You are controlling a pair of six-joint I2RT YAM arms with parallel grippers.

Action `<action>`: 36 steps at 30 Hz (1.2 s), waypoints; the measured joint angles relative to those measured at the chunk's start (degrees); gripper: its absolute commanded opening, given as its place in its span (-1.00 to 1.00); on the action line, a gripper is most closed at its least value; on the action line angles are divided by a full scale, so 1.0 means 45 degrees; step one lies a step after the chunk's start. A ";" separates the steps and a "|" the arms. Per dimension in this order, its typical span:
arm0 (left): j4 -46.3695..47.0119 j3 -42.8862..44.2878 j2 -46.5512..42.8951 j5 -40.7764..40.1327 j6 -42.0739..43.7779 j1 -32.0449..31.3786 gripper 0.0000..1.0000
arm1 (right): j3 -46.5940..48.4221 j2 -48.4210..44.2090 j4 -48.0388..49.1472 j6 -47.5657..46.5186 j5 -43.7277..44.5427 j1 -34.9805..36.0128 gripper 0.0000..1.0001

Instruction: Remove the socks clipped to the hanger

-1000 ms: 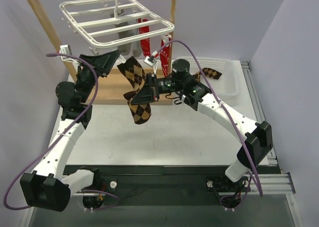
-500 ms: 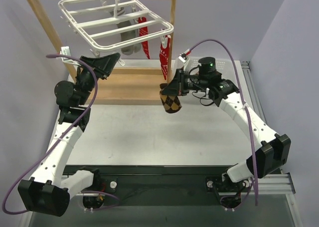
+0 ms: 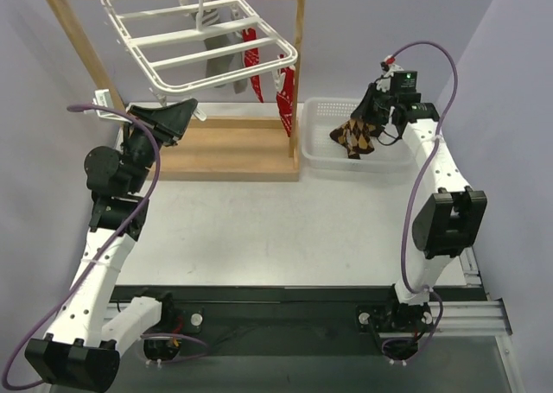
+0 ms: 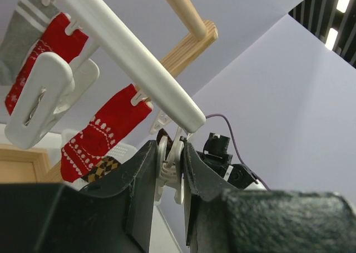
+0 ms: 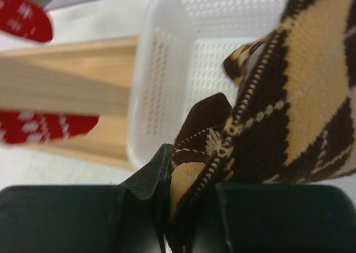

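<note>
Since half a second ago, right gripper [image 3: 370, 117] swung right, from beside hanger [image 3: 207, 41] to above white basket [image 3: 320, 151]. Fingers clenched on argyle sock [image 3: 354, 136], sock dangling over basket. Left gripper [image 3: 188, 110] raised at hanger's near corner, seemingly pinching white clip [image 4: 169, 169]; view tight. Red socks [image 3: 283, 99] and grey sock [image 3: 216, 60] hang clipped to hanger inside wooden rack [image 3: 233, 151].

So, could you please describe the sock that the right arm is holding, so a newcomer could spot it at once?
Look at the white perforated basket at the far right of the table. Just above it, the jaws of the right arm pinch a sock that dangles over the basket. It is the brown-and-tan argyle sock with diamonds, unlike the red patterned socks clipped to the white hanger.
</note>
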 measured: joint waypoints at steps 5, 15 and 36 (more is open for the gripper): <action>-0.0971 0.0243 -0.0058 -0.0165 0.0389 0.0092 -0.61 | 0.2331 0.2492 -0.0058 -0.0146 0.1098 -0.0695 -0.81; -0.2637 0.0933 -0.0418 -0.0447 0.0981 0.0515 -0.08 | 0.3905 0.5110 -0.1156 -0.0058 0.2467 -0.0962 0.38; -0.9792 0.5523 -0.2637 -0.0622 0.5105 0.1248 0.53 | 0.2205 0.0665 -0.3147 -0.1423 0.1447 0.0729 0.78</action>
